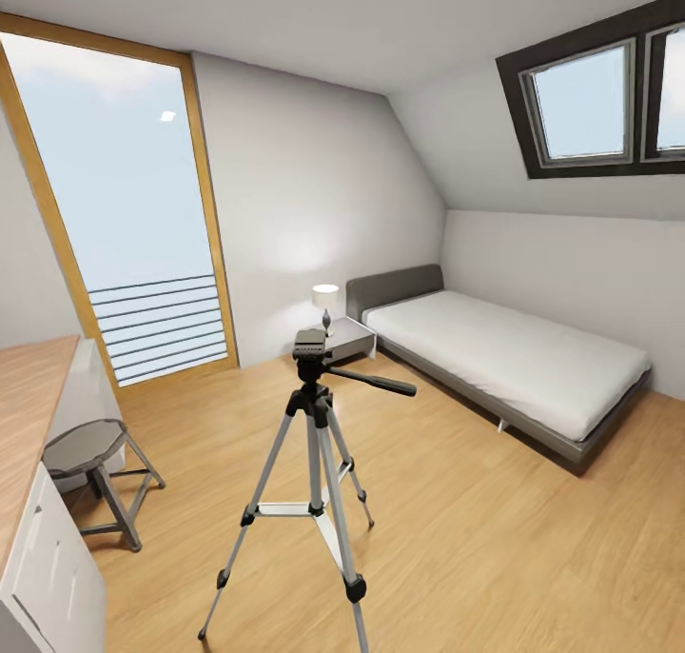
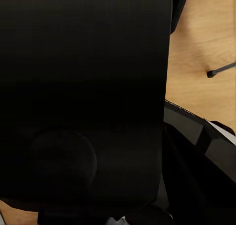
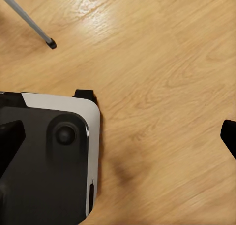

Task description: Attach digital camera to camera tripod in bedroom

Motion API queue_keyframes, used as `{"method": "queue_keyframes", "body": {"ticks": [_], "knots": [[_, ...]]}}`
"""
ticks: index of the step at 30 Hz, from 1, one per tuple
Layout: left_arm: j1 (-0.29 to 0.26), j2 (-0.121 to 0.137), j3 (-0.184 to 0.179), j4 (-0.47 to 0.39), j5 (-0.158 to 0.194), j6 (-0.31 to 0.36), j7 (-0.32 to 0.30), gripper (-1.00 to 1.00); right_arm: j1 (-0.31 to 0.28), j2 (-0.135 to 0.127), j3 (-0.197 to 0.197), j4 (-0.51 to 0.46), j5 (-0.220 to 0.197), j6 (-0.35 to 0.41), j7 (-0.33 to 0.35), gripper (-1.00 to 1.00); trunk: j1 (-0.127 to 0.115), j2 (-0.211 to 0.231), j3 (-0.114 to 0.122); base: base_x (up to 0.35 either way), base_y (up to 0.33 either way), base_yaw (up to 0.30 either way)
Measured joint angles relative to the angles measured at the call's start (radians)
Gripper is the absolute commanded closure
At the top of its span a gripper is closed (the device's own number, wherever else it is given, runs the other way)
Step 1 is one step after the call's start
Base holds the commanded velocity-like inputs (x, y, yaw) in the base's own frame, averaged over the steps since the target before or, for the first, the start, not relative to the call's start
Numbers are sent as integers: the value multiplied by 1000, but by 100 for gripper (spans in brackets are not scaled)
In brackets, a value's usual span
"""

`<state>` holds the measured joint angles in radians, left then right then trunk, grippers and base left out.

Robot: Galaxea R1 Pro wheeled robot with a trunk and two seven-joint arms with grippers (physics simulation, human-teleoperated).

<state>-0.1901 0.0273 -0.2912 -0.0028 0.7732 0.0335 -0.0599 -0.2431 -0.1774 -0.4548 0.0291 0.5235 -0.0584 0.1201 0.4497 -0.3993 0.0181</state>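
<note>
The camera tripod (image 1: 317, 444) stands on the wood floor in the middle of the bedroom, silver legs spread and its black pan handle (image 1: 376, 381) pointing right. A small dark grey box (image 1: 309, 342) sits on its head; I cannot tell whether this is the digital camera or part of the head. One tripod foot (image 3: 51, 44) rests on the floor near my base (image 3: 49, 161). My right gripper (image 3: 118, 139) hangs over bare floor, dark fingertips (image 3: 229, 135) far apart and nothing between them. A flat black surface (image 2: 83, 87) close to the lens blocks the left wrist view.
A low grey bed (image 1: 504, 358) lies at the right, with a bedside table and lamp (image 1: 326, 301) behind the tripod. At the left, a round grey stool (image 1: 90, 458) stands beside a wooden counter with white cabinets (image 1: 29, 425). A tall window (image 1: 124, 215) is at the back left.
</note>
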Motion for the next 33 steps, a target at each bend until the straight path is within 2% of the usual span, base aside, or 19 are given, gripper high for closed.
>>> {"method": "queue_keyframes", "body": {"ticks": [25, 33], "knots": [[0, 2, 1, 1, 10, 0, 3, 100, 0, 0, 1, 0, 5, -9, -2, -100, 0, 0, 0, 0, 0, -1], [0, 4, 2, 1, 11, 0, 6, 100, 0, -1, 0, 0, 4, -11, -8, -100, 0, 0, -9, 0, 0, 0]]}}
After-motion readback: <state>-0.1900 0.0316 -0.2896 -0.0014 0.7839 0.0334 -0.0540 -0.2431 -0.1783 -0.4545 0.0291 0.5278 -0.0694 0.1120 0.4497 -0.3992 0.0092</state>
